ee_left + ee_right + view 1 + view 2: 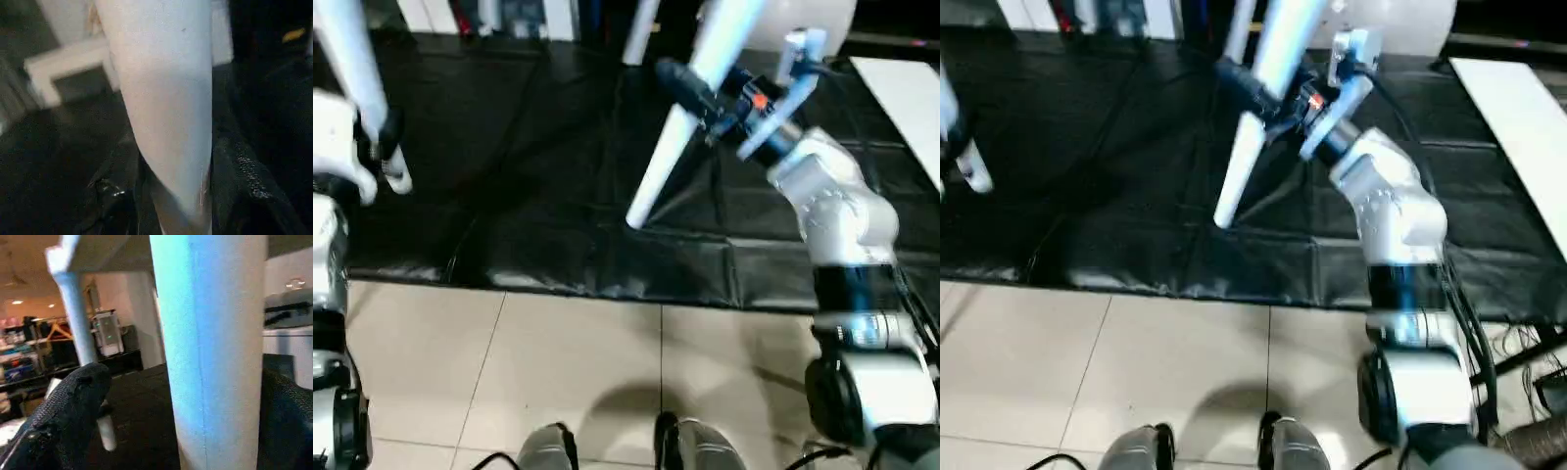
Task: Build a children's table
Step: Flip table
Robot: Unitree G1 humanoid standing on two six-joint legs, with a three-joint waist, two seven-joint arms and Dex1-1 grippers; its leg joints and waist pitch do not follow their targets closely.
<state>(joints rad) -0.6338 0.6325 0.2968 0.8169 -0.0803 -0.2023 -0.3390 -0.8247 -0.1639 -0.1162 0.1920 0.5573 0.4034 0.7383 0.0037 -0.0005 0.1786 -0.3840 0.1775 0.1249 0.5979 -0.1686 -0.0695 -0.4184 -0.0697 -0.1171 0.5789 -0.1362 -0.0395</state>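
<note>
Children's table held up over the black-covered table (538, 225), legs pointing down. Right end effector (705, 93) open wide, fingers either side of one white leg (680, 137), not clamped. Left end effector (382, 142) grips another leg (357, 69). Likely steadying the piece while setting it upright.
</note>
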